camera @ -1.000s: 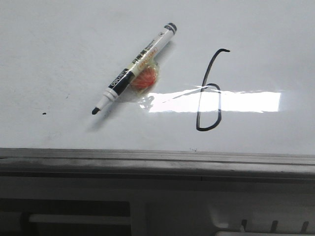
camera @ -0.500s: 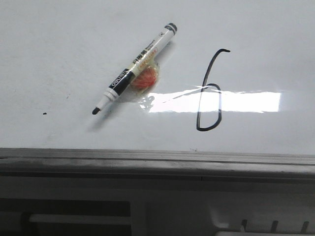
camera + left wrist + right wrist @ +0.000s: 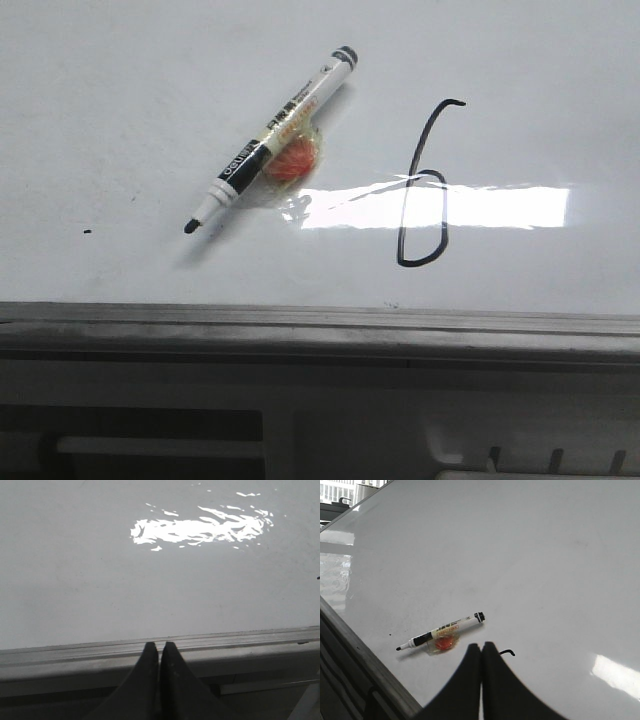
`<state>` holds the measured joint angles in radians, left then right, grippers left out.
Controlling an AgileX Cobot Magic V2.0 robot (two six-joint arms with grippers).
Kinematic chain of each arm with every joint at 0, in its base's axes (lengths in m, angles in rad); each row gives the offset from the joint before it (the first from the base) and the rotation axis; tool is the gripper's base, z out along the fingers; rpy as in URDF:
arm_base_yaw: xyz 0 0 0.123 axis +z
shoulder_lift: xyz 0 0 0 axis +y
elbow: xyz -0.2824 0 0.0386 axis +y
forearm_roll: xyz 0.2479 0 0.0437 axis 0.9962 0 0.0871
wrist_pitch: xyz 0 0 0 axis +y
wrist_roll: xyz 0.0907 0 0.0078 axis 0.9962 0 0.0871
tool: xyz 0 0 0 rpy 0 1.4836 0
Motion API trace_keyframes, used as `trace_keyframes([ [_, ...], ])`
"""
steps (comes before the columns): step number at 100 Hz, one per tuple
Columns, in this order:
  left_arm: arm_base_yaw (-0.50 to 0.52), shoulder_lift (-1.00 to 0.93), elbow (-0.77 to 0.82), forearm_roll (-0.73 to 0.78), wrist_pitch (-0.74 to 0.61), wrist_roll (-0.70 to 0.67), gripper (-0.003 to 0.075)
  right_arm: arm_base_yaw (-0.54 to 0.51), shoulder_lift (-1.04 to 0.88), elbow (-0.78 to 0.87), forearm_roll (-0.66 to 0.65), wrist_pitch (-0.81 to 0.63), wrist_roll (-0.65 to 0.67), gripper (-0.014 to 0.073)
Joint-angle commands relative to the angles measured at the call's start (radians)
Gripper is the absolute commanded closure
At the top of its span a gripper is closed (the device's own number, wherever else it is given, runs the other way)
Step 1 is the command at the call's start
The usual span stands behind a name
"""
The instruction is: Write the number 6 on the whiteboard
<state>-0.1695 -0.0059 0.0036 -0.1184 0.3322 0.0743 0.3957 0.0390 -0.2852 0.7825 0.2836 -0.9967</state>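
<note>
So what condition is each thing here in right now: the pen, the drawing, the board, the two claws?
marker: uncapped, lying loose on the board, tip toward the near edge
number 6: fully drawn, loop closed
whiteboard: lying flat, glare across it
orange piece: tucked under the marker
left gripper: shut, empty
right gripper: shut, empty

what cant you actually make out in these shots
- The number 6: in the right wrist view the right hand covers all but its top hook.
- Print on the marker: too small to read in any view.
- The orange thing taped under the marker: blurred, cannot identify.
- The whiteboard: cropped in every view.
</note>
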Motion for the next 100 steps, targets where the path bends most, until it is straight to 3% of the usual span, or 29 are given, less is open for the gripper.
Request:
trace_keyframes([
  [1,0.004,-0.029,0.046,-0.018,-0.043,-0.011,0.0739,-0.004,0.012,-0.023,0.013,-0.064,0.000,0.0657],
  [65,0.004,-0.029,0.046,-0.018,-0.043,-0.011,0.0739,-0.004,0.012,-0.013,0.013,-0.066,0.000,0.0657],
  [77,0.004,-0.029,0.046,-0.018,-0.043,-0.011,0.0739,-0.009,0.012,0.040,-0.076,-0.189,0.015,0.0657],
  [84,0.004,-0.029,0.046,-0.018,-0.043,-0.011,0.0739,-0.032,0.012,0.099,-0.276,-0.254,0.253,0.0657],
  [89,0.004,-0.029,0.046,-0.018,-0.043,-0.011,0.0739,-0.064,0.012,0.148,-0.527,-0.274,0.565,0.0657],
  [90,0.004,-0.029,0.046,-0.018,-0.043,-0.011,0.0739,-0.075,0.012,0.162,-0.604,-0.274,0.712,0.0657],
  [91,0.004,-0.029,0.046,-0.018,-0.043,-0.011,0.0739,-0.081,0.012,0.168,-0.642,-0.274,0.712,0.0657],
  [94,0.004,-0.029,0.046,-0.018,-0.043,-0.011,0.0739,-0.105,0.012,0.195,-0.782,-0.267,0.954,0.0657],
  [100,0.004,-0.029,0.046,-0.018,-0.043,-0.011,0.0739,-0.163,0.012,0.258,-1.018,-0.273,1.257,0.0657],
])
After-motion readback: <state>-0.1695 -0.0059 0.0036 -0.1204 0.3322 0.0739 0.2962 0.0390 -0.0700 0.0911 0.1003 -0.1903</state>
